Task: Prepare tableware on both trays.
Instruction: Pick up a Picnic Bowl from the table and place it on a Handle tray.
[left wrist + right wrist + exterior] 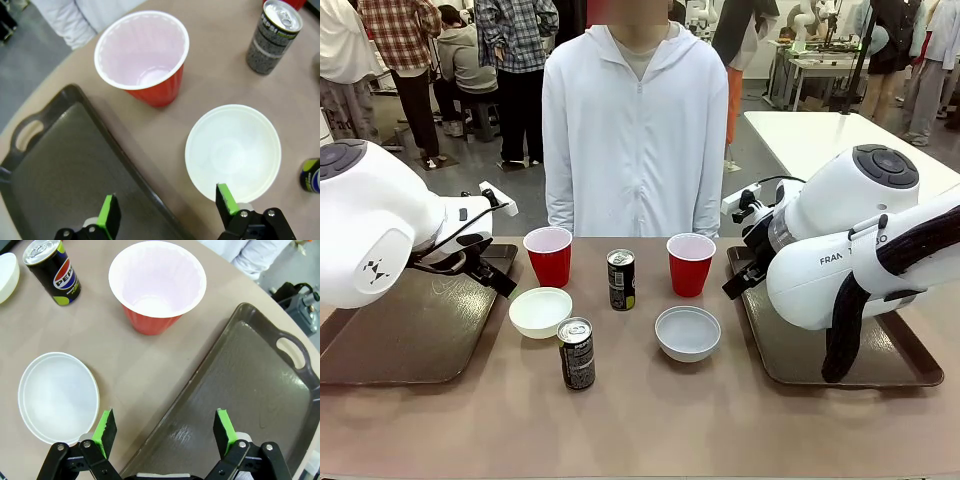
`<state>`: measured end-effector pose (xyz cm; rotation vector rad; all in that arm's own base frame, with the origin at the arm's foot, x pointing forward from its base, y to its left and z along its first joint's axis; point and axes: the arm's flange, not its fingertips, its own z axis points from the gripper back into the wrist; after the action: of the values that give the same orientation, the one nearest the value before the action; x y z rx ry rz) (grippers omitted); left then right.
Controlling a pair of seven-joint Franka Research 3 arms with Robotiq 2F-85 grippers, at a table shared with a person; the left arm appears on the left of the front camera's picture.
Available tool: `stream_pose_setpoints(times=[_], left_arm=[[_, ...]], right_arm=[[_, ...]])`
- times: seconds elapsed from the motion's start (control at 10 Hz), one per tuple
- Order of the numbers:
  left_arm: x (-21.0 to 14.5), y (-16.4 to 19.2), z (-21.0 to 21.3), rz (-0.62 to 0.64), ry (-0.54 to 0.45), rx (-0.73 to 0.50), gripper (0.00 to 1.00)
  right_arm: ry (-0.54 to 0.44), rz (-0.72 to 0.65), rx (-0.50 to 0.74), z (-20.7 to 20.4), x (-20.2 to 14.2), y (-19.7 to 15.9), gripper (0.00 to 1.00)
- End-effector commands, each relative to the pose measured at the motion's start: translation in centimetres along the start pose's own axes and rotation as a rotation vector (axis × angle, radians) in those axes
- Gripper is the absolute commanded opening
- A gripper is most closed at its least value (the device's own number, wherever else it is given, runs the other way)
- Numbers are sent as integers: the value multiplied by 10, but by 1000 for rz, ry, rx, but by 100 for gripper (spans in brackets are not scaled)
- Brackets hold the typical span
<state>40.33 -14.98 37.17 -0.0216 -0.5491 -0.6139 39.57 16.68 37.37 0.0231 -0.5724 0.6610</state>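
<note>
Two red cups (549, 256) (690, 264), a cream bowl (540, 312), a greyish bowl (687, 333) and two dark cans (621, 279) (577, 353) stand on the table between two brown trays (410, 330) (790, 355). My left gripper (167, 206) hangs open over the left tray's (65, 175) inner rim, with the cream bowl (233, 152) by one finger and a red cup (142, 55) ahead. My right gripper (165, 426) is open above the right tray's (250, 405) edge, beside the greyish bowl (57, 397) and the other cup (157, 285). Both hold nothing.
A person in a white hooded top (635, 130) stands at the far side, hands out of sight. Both arms' bulky white links (370, 235) (850, 240) hang over the trays. Bare table lies in front of the near can.
</note>
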Motion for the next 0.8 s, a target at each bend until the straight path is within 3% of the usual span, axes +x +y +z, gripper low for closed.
stream_pose_setpoints(times=[0.0, 0.2, 0.4, 0.6, 0.7], left_arm=[[0, 0, 0, 0, 0, 0, 100], [-35, -10, 68, -17, 11, -63, 100], [-68, -20, 118, -28, 132, -153, 100], [-90, -27, 134, 5, 215, -228, 100], [-93, -28, 131, 85, 219, -246, 100]], right_arm=[[0, 0, 0, 0, 0, 0, 100], [83, -68, -2, 56, -29, 5, 100], [159, -115, 23, 104, -71, 27, 100], [241, -151, 121, 117, -108, 44, 100], [259, -164, 155, 110, -116, 45, 100]])
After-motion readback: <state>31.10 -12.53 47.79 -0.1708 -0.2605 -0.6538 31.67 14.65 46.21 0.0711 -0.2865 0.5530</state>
